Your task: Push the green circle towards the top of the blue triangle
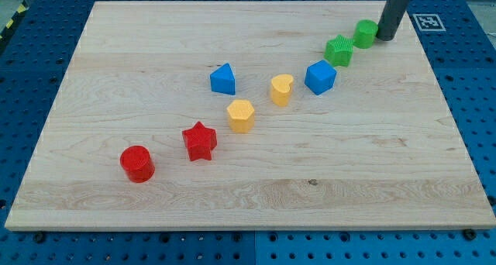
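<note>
The green circle (pixel 366 32) sits near the view's top right of the wooden board (pixel 248 180). My tip (pixel 386 37) touches or nearly touches its right side. The blue triangle (pixel 223 79) lies well to the view's left of the circle, near the board's middle top. A green star (pixel 339 50) sits just left and below the green circle, between it and the triangle.
A blue cube-like block (pixel 320 77) lies below the green star. A yellow heart (pixel 281 88) and a yellow hexagon (pixel 241 115) lie near the middle. A red star (pixel 200 141) and a red circle (pixel 137 163) lie at the lower left.
</note>
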Robot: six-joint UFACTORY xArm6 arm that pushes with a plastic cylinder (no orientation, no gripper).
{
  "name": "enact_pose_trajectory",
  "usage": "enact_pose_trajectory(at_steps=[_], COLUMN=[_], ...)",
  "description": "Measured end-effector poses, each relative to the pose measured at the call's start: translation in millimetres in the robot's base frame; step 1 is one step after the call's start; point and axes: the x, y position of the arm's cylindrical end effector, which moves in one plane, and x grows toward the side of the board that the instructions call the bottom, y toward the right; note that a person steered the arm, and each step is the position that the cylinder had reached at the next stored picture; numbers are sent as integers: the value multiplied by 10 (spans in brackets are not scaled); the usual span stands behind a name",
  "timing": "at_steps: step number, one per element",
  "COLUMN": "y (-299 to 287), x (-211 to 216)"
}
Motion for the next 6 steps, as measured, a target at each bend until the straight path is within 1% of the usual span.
enact_pose_trajectory(at_steps=[3, 6], y=[-876, -2082], x=[-1, -1])
